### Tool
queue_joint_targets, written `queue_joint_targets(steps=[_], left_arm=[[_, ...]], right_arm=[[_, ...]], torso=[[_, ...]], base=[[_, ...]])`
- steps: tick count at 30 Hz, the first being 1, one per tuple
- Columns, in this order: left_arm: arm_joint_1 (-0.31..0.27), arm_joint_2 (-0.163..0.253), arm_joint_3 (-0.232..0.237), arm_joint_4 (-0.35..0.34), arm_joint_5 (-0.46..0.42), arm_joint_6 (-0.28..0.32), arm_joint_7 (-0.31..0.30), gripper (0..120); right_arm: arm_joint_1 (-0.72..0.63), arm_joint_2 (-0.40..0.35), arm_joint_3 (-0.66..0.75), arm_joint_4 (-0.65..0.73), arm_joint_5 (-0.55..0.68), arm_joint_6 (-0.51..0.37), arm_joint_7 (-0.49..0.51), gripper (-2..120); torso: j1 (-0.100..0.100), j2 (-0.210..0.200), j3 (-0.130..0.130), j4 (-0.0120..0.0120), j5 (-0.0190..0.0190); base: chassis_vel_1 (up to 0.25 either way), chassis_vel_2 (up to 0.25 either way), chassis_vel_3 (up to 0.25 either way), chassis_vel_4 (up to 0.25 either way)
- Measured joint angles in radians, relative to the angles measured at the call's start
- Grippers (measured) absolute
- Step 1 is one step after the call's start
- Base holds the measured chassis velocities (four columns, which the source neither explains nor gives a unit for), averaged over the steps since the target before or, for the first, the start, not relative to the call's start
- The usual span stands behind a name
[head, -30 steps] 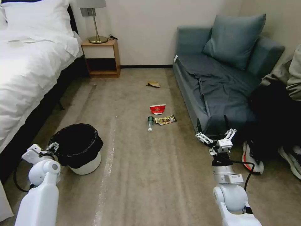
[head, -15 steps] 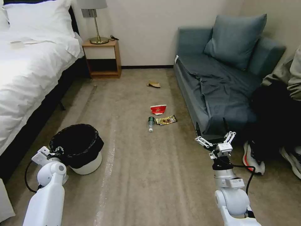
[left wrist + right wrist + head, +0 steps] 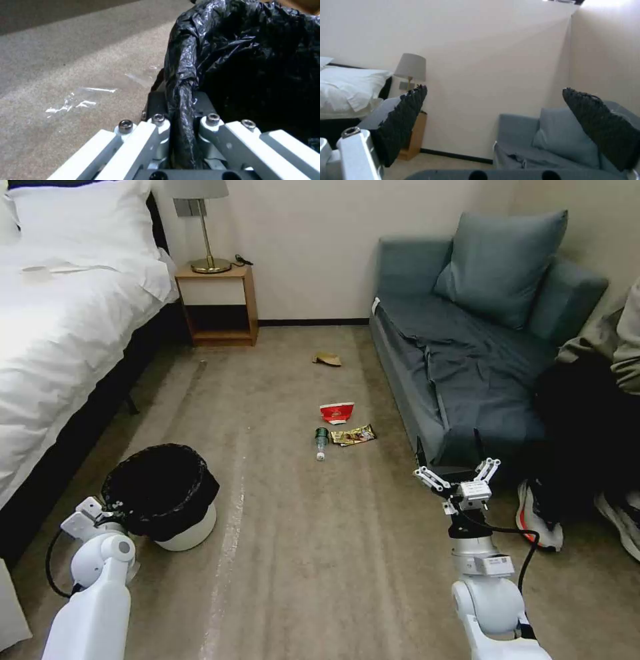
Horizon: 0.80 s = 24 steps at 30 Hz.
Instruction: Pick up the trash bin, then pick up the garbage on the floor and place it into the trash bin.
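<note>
Beige carpet (image 3: 293, 553) runs between a white bed (image 3: 60, 333) on the robot's left and a grey-blue sofa (image 3: 467, 353) on its right, with a nightstand (image 3: 217, 303) and lamp (image 3: 200, 220) against the far wall. On the carpet near the bed stands the bin (image 3: 180, 527), its black bag (image 3: 160, 490) pulled over the rim. The left gripper (image 3: 110, 507) is at the bin's near-left edge, and the left wrist view shows its fingers (image 3: 156, 130) closed on the rim (image 3: 181, 105), one finger outside and one inside, with a fold of bag pinched between them (the bin's base looks to sit on the carpet). Well ahead of the bin, mid-floor, lie the cup (image 3: 335, 412), the bottle (image 3: 321, 440) and the wrapper (image 3: 353, 434) close together; the tan paper (image 3: 326, 359) lies farther off, toward the wall. The right gripper (image 3: 458, 478) is held up in front of the sofa's near corner, fingers spread wide and holding nothing, well apart from all the litter.
</note>
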Motion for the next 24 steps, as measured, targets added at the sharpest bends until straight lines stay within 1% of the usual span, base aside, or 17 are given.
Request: queue_joint_targets(steps=[3, 5, 6, 8, 9, 10, 11, 12, 14, 15, 16, 17, 18, 20, 21, 22, 24], left_arm=[[0.037, -0.013, -0.009, -0.046, 0.025, -0.008, 0.014, 5], [0.054, -0.015, -0.011, -0.069, 0.033, -0.01, 0.017, 5], [0.054, -0.015, -0.011, -0.069, 0.033, -0.01, 0.017, 5], [0.104, -0.015, -0.02, -0.147, 0.044, -0.002, 0.018, 5], [0.104, -0.015, -0.02, -0.147, 0.044, -0.002, 0.018, 5], [0.124, -0.014, -0.026, -0.181, 0.052, 0.003, 0.015, 5], [0.154, -0.013, -0.037, -0.234, 0.074, 0.011, 0.011, 5], [0.154, -0.013, -0.037, -0.234, 0.074, 0.011, 0.011, 5], [0.237, -0.014, -0.07, -0.374, 0.118, 0.038, 0.014, 5], [0.269, -0.019, -0.082, -0.427, 0.128, 0.047, 0.025, 5], [0.269, -0.019, -0.082, -0.427, 0.128, 0.047, 0.025, 5], [0.299, -0.026, -0.095, -0.473, 0.138, 0.054, 0.037, 5], [0.299, -0.026, -0.095, -0.473, 0.138, 0.054, 0.037, 5], [0.35, -0.042, -0.121, -0.545, 0.177, 0.058, 0.072, 5], [0.37, -0.05, -0.128, -0.572, 0.202, 0.049, 0.082, 5], [0.37, -0.05, -0.128, -0.572, 0.202, 0.049, 0.082, 5], [0.395, -0.056, -0.133, -0.615, 0.226, 0.041, 0.084, 5]], right_arm=[[0.004, 0.0, -0.002, 0.004, 0.012, -0.013, 0.012, 100], [0.011, 0.0, -0.003, -0.001, 0.02, -0.008, 0.014, 100], [0.011, 0.0, -0.003, -0.001, 0.02, -0.008, 0.014, 100], [0.029, 0.001, -0.01, -0.019, 0.034, 0.019, 0.019, 100], [0.029, 0.001, -0.01, -0.019, 0.034, 0.019, 0.019, 100], [0.034, 0.002, -0.01, -0.025, 0.034, 0.025, 0.019, 100], [0.038, 0.004, -0.007, -0.033, 0.019, 0.032, 0.019, 100], [0.038, 0.004, -0.007, -0.033, 0.019, 0.032, 0.019, 100], [0.043, 0.011, -0.001, -0.057, -0.026, 0.053, 0.019, 100], [0.041, 0.016, -0.002, -0.064, -0.045, 0.054, 0.026, 100], [0.041, 0.016, -0.002, -0.064, -0.045, 0.054, 0.026, 100], [0.039, 0.02, -0.003, -0.068, -0.06, 0.058, 0.029, 100], [0.039, 0.02, -0.003, -0.068, -0.06, 0.058, 0.029, 100], [0.031, 0.029, 0.0, -0.072, -0.12, 0.056, 0.036, 100], [0.029, 0.033, 0.002, -0.076, -0.148, 0.056, 0.043, 100], [0.029, 0.033, 0.002, -0.076, -0.148, 0.056, 0.043, 100], [0.026, 0.037, 0.002, -0.079, -0.13, 0.056, 0.059, 100]], torso=[[0.0, 0.0, 0.0, -0.0004, -0.0008], [0.0, 0.0, 0.0, -0.0004, -0.0015], [0.0, 0.0, 0.0, -0.0004, -0.0015], [0.0, 0.0, 0.0, -0.0007, -0.0019], [0.0, 0.0, 0.0, -0.0007, -0.0019], [0.0, 0.0, 0.0, -0.0007, -0.0014], [0.0, 0.0, 0.0, -0.0005, -0.0004], [0.0, 0.0, 0.0, -0.0005, -0.0004], [0.0, 0.0, 0.0, 0.0002, 0.0], [0.0, 0.0, 0.0, 0.0, 0.0005], [0.0, 0.0, 0.0, 0.0, 0.0005], [0.0, 0.0, 0.0, -0.0002, 0.0005], [0.0, 0.0, 0.0, -0.0002, 0.0005], [0.0, 0.0, 0.0, -0.0001, 0.0005], [0.0, 0.0, 0.0, 0.0, 0.0003], [0.0, 0.0, 0.0, 0.0, 0.0003], [0.0, 0.0, 0.0, 0.0001, 0.0007]], base=[[0.0, 0.0, 0.0, 0.0], [0.0, 0.0, 0.0, 0.0], [0.0, 0.0, 0.0, 0.0], [0.0, 0.0, 0.0, 0.0], [0.0, 0.0, 0.0, 0.0], [0.0, 0.0, 0.0, 0.0], [0.0, 0.0, 0.0, 0.0], [0.0, 0.0, 0.0, 0.0], [0.0, 0.0, 0.0, 0.0], [0.0, 0.0, 0.0, 0.0], [0.0, 0.0, 0.0, 0.0], [0.0, 0.0, 0.0, 0.0], [0.0, 0.0, 0.0, 0.0], [0.0, 0.0, 0.0, 0.0], [0.0, 0.0, 0.0, 0.0], [0.0, 0.0, 0.0, 0.0], [0.0, 0.0, 0.0, 0.0]])
